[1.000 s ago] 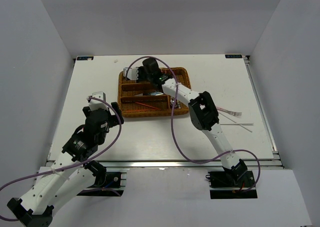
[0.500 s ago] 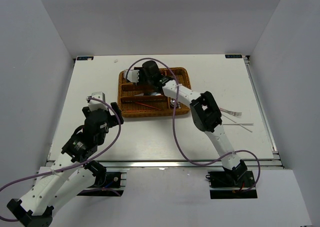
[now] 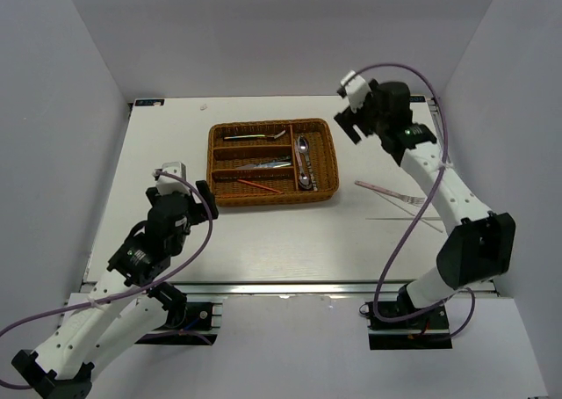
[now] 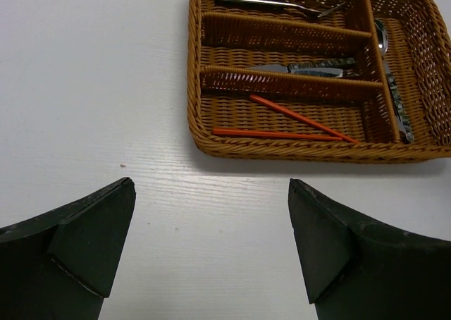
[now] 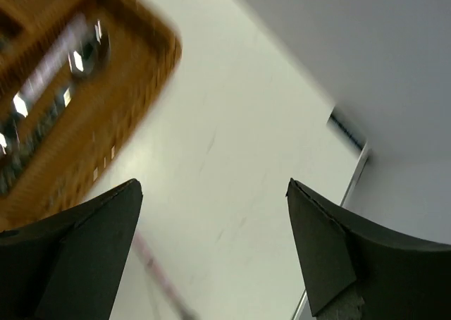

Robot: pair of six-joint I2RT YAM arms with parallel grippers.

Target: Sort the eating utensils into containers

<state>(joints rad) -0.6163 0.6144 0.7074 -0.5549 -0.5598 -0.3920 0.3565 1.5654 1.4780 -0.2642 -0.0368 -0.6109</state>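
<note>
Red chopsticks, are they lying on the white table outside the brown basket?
No, both thin red chopsticks lie inside the brown woven wicker tray, in the long slot nearest the arms.

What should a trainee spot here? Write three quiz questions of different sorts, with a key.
1. True or false: the red chopsticks lie in the slot of the tray nearest the arms.
2. Which lies on the table, outside the tray? A) pink-handled fork B) red chopsticks C) nothing at all
3. Fill in: the left gripper and right gripper both stand ____.
Key: 1 true; 2 A; 3 open.
</note>
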